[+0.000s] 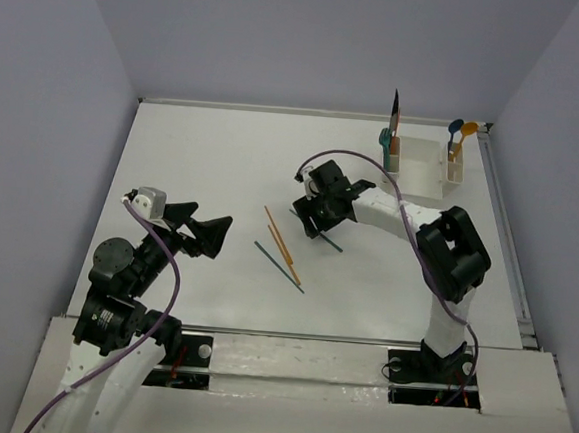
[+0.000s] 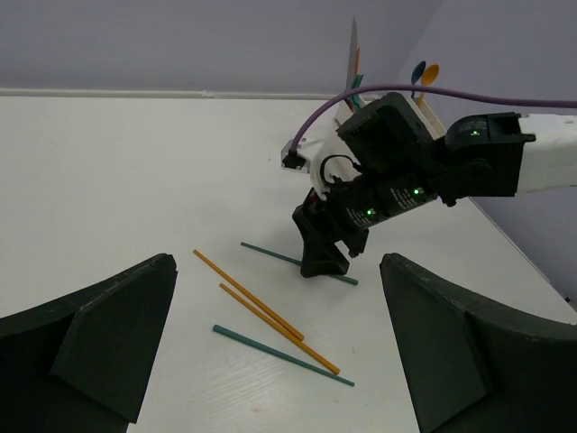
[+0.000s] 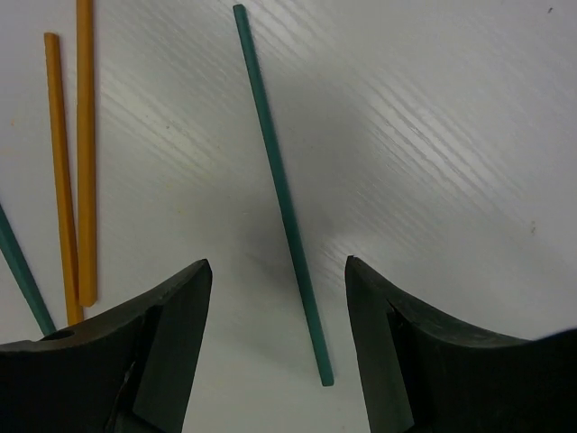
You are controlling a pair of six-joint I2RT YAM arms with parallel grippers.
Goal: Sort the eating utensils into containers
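Chopsticks (image 2: 249,295) of thin, straight plastic lie on the white surface (image 1: 214,160) near its middle, four in all. Two orange chopsticks (image 1: 281,242) lie close side by side, almost parallel. One teal chopstick (image 1: 278,267) lies just to the near left of them, and its right end comes close to their near ends. A second teal chopstick (image 3: 284,203) lies a little to the right, apart from the others; it is smooth and matt.

The right hand (image 3: 277,266) stands over this stick with its two dark, wedge-shaped fingers (image 3: 162,343) apart, one on each side, and they do not press it. The surface here shows a fine ribbed grain. The left hand (image 2: 277,262) hovers at the near left, well apart from the sticks, with its broad black fingers wide apart and holding nothing.

The white caddy (image 1: 424,169), a low box with narrow upright cups, stands at the far right. A grey-bladed knife (image 1: 395,109) and a teal utensil (image 1: 385,138) stand in its left cup. A blue spoon (image 1: 455,127) and an orange spoon (image 1: 469,127), both round-bowled, stand in its right cup.
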